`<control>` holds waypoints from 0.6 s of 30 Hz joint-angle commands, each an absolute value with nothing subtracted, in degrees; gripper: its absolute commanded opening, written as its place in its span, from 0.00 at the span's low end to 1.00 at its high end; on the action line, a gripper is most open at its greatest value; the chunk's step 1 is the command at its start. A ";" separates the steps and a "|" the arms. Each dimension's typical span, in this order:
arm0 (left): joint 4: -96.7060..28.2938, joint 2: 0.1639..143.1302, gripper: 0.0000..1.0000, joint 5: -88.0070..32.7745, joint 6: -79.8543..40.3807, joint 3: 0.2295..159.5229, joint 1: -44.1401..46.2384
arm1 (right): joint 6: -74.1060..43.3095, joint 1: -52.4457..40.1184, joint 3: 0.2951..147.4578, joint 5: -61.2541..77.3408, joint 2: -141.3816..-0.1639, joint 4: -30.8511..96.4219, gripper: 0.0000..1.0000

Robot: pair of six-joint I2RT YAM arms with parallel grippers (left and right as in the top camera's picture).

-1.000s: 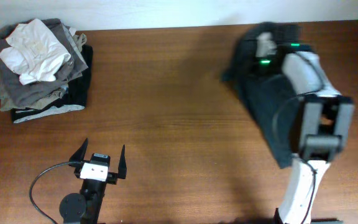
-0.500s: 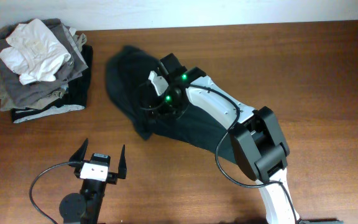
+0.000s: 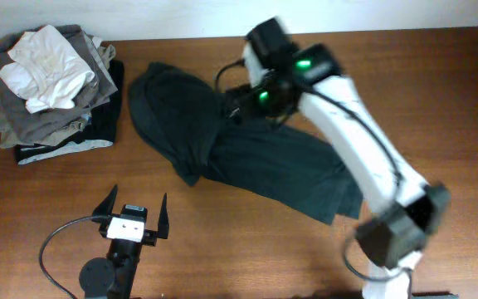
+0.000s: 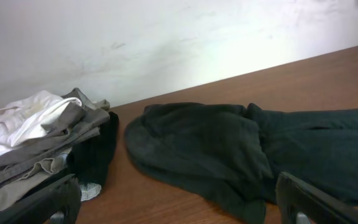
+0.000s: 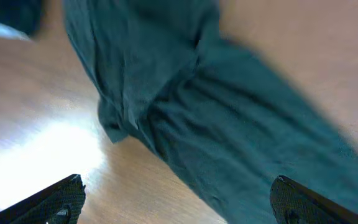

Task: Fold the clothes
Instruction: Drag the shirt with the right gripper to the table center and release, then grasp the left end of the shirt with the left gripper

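Note:
A dark green garment (image 3: 256, 158) lies crumpled and spread across the middle of the table, from back left to front right. My right gripper (image 3: 243, 91) hovers over its back part, jaws open and empty. In the right wrist view the garment (image 5: 229, 118) crosses the frame diagonally beneath the open gripper (image 5: 179, 202), with nothing between the fingers. My left gripper (image 3: 136, 209) rests open near the front left edge, short of the cloth. In the left wrist view the garment (image 4: 229, 146) lies ahead of the left gripper (image 4: 179, 205), apart from it.
A stack of folded and rumpled clothes (image 3: 52, 83), white piece on top, sits at the back left corner and shows as the stack (image 4: 36, 134) in the left wrist view. A black cable (image 3: 52, 249) loops by the left arm base. A pale wall runs behind the table.
My right arm swept the garment from the right side to the table's middle, let go of it and opened, then moved up. The left arm has not moved.

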State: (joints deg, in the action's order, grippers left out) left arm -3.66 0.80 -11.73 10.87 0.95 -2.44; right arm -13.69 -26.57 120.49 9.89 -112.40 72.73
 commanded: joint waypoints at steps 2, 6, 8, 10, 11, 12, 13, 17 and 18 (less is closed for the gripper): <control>-3.60 0.40 0.99 -11.53 10.33 0.54 -2.79 | -13.93 -23.14 121.49 5.91 -107.68 78.19 0.98; -3.55 0.40 0.99 -11.64 10.33 0.51 -2.79 | -17.21 -21.93 118.85 5.50 -108.36 81.82 0.68; -2.96 0.40 0.99 -12.36 10.26 0.54 -2.79 | -19.03 -20.80 116.88 5.45 -108.38 80.79 0.69; -3.53 0.40 0.99 -14.13 9.91 0.54 -2.79 | -19.05 -19.20 115.00 5.52 -108.38 79.88 0.73; -3.46 0.40 0.99 -14.22 9.87 0.54 -2.79 | -19.88 -18.33 114.50 5.54 -108.38 79.99 0.75; -2.13 0.40 0.99 -15.25 9.89 0.54 -2.79 | -20.75 -17.63 114.41 5.56 -108.38 80.62 0.82; -0.73 0.40 0.99 -16.84 9.87 0.54 -2.79 | -21.15 -17.04 114.41 5.52 -108.38 81.47 0.84; 8.62 0.40 0.99 -27.00 5.32 0.71 -2.79 | -19.94 -15.49 114.41 3.53 -108.40 86.76 0.99; 10.55 0.40 0.99 -27.22 2.74 1.13 -2.79 | -19.99 -15.33 114.41 2.33 -108.40 87.07 0.99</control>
